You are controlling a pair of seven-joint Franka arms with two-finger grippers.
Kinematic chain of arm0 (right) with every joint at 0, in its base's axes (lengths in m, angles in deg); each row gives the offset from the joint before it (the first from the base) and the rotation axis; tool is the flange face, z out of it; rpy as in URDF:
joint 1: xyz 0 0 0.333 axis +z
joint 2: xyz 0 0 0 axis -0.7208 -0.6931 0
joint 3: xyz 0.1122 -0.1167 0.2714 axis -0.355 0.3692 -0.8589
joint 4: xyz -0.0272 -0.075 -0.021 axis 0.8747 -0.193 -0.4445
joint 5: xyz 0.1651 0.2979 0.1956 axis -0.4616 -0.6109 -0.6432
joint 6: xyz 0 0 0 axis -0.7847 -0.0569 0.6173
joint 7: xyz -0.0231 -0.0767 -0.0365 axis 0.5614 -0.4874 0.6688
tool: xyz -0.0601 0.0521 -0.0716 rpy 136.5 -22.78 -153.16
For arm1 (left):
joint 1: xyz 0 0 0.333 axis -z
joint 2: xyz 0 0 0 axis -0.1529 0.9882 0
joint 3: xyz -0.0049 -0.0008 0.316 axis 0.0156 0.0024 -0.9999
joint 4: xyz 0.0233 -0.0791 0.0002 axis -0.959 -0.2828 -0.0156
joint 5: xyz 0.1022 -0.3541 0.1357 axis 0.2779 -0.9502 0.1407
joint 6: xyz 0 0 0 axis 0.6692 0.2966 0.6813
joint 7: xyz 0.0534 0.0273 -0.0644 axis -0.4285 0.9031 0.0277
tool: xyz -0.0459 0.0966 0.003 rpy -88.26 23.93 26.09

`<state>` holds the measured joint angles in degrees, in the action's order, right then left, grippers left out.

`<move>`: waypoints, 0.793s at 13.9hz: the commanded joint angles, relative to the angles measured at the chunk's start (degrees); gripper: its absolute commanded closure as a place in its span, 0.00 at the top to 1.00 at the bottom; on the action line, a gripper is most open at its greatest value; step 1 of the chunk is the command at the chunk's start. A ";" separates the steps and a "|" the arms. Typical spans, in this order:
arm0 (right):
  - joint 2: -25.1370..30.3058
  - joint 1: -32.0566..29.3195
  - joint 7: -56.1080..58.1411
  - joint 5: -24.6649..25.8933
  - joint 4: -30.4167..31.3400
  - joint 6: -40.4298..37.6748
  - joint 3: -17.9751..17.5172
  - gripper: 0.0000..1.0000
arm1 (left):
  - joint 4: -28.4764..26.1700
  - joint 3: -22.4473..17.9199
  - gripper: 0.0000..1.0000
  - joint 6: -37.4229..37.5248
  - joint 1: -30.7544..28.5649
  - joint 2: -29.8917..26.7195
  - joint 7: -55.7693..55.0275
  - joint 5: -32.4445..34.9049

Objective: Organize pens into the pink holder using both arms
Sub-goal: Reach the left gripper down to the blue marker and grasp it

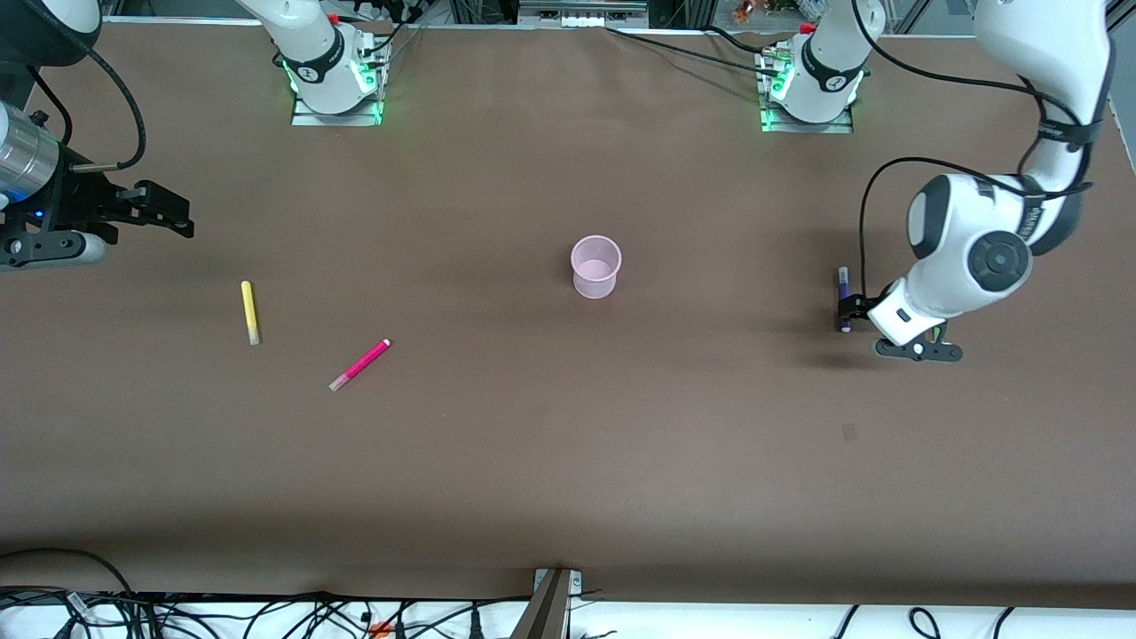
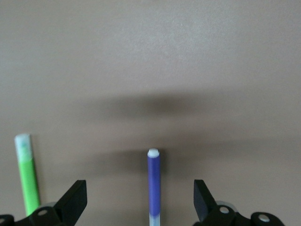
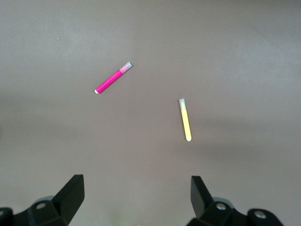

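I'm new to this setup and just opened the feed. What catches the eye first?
The pink holder stands alone mid-table. The left pincer is low and open astride the purple pen, the green pen beside it. The yellow pen and magenta pen lie near the open right pincer.

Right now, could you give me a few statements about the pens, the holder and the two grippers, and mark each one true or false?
1. The pink holder stands upright with no pen in it. True.
2. The left gripper is shut on the purple pen. False: its fingers are open, with the pen lying on the table between them.
3. The green pen lies beside the purple pen. True.
4. The yellow pen and the magenta pen lie toward the left arm's end of the table. False: they lie toward the right arm's end.
5. The right gripper holds the yellow pen. False: it is open and empty, high over the table.
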<state>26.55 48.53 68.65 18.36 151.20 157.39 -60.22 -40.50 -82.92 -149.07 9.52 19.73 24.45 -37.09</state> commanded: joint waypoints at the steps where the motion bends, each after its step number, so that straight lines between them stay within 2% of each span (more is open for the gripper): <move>1: -0.05 -0.03 1.10 -0.48 -0.77 -0.71 -0.09 1.00 | -4.12 0.02 1.00 -6.02 -0.02 0.15 1.19 1.19; 3: -0.05 -0.03 1.10 -0.48 -0.77 -0.71 -0.09 1.00 | -4.13 0.02 1.00 -8.22 -0.02 3.31 1.71 1.19; 5: -0.05 -0.03 1.10 -0.48 -0.77 -0.71 -0.09 1.00 | -4.21 0.02 0.73 -11.47 -0.54 5.52 3.64 1.19; 7: -0.05 -0.03 1.10 -0.48 -0.77 -0.71 0.00 1.00 | -4.13 0.02 0.32 -11.31 -0.63 5.52 4.27 1.19; 8: -0.05 -0.03 1.10 -0.48 -0.77 -0.71 -0.08 1.00 | -4.21 0.20 0.23 -11.31 -0.63 5.78 4.18 1.10; 9: -0.05 -0.03 1.10 -0.48 -0.77 -0.71 -0.09 1.00 | -4.30 0.20 0.20 -11.31 -0.63 6.22 4.27 1.10; 11: -0.05 -0.03 1.10 -0.48 -0.77 -0.71 -0.09 1.00 | -4.30 0.20 0.00 -11.31 -0.72 6.49 4.27 1.10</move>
<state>26.55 48.56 68.66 18.36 151.20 157.38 -60.24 -44.98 -82.75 -160.18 9.27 25.75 27.63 -36.70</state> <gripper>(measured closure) 0.000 0.661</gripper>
